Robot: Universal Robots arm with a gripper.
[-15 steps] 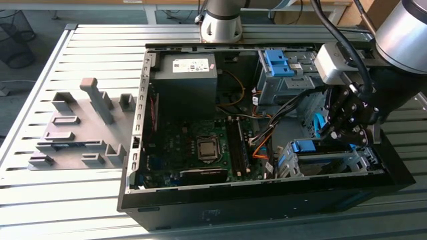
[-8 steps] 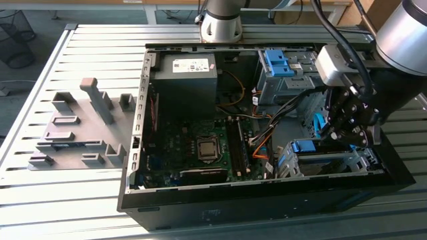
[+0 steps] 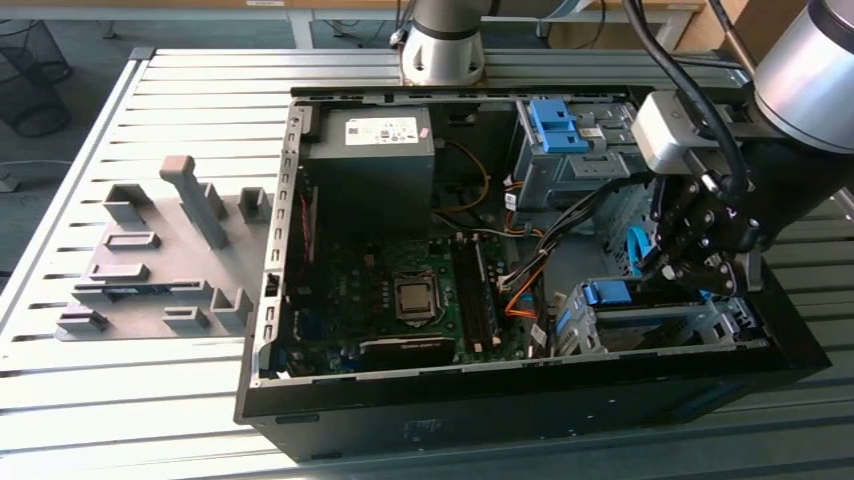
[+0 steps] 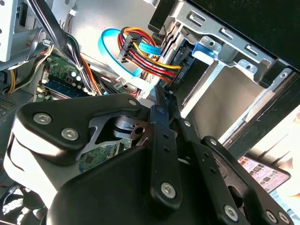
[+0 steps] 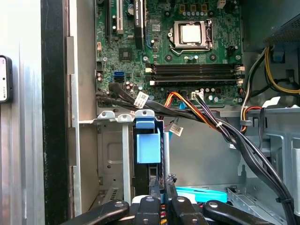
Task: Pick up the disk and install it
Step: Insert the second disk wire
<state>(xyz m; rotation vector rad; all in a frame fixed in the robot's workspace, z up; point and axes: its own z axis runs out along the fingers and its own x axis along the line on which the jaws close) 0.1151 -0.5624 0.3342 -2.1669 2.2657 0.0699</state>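
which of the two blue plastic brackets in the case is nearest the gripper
The blue plastic bracket in the metal cage by the case's front wall, right beside the gripper; the other blue bracket sits farther away, near the grey box.

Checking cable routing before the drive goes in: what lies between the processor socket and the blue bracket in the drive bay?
In the first wrist view, the black memory slots and a bundle of black and orange cables lie between the processor socket and the blue bracket.
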